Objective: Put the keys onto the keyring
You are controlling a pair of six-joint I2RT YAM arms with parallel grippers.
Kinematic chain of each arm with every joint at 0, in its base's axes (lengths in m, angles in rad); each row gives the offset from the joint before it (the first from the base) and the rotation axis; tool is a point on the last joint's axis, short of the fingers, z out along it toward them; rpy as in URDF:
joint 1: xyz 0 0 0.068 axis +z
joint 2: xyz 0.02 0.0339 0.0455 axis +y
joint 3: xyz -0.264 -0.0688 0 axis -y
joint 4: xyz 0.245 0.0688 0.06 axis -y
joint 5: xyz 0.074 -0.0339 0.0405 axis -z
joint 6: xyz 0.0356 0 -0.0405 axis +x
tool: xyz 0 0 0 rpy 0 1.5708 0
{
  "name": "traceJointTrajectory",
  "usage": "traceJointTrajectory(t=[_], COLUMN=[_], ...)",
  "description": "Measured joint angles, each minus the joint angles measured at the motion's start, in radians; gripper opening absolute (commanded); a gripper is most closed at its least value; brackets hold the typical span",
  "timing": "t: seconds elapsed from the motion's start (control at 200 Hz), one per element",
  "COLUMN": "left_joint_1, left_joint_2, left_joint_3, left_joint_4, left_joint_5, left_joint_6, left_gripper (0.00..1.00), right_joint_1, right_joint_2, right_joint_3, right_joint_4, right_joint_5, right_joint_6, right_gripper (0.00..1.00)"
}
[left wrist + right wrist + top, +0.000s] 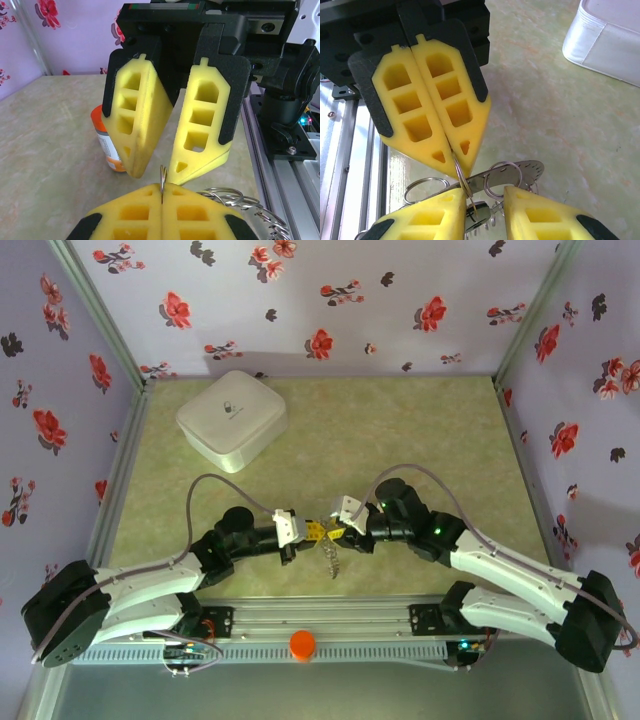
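At the overhead frame's lower centre we see the left gripper [314,531] clamped shut on a thin silver metal keyring [162,175], while the right gripper [338,533] stands partly open, holding nothing, above a dangling bunch of rings [331,560].

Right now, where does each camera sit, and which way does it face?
Top external: above, behind the bases, looking down on the table; both arms show, left gripper facing right gripper.
Left wrist: faces the right gripper; own shut fingers below.
Right wrist: faces the left gripper; own parted fingers below.
Shared: both wrist views show the metal ring.
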Motion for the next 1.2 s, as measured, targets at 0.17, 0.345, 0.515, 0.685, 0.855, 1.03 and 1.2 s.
traceJointTrajectory(t=[0.17,0.345,0.515,0.685,0.855,1.03,1.2], left_joint_1=[0.0,0.0,0.001,0.001,0.001,0.001,0.001], left_joint_2=[0.0,0.0,-0.002,-0.055,-0.082,-0.082,-0.082], left_joint_3=[0.0,0.0,0.0,0.027,0.074,0.101,0.106], left_joint_4=[0.0,0.0,-0.009,-0.15,-0.295,-0.381,-0.41], left_joint_5=[0.0,-0.001,-0.001,-0.014,-0.019,-0.011,0.0], left_joint_6=[0.0,0.0,0.006,0.061,0.138,0.187,0.2], left_gripper=[0.0,0.0,0.29,0.29,0.22,0.14,0.02], right_joint_1=[0.006,0.006,0.006,0.042,0.087,0.12,0.135], right_joint_2=[0.0,0.0,0.003,0.064,0.125,0.168,0.196], right_joint_3=[-0.006,-0.007,-0.003,0.102,0.21,0.262,0.299], right_joint_4=[0.019,0.026,0.011,-0.153,-0.281,-0.346,-0.387], right_joint_5=[-0.021,-0.039,-0.047,0.004,0.061,0.097,0.126], right_joint_6=[0.012,0.019,0.021,-0.055,-0.144,-0.187,-0.204], right_gripper=[0.14,0.03,0.0,0.0,0.0,0.0,0.06])
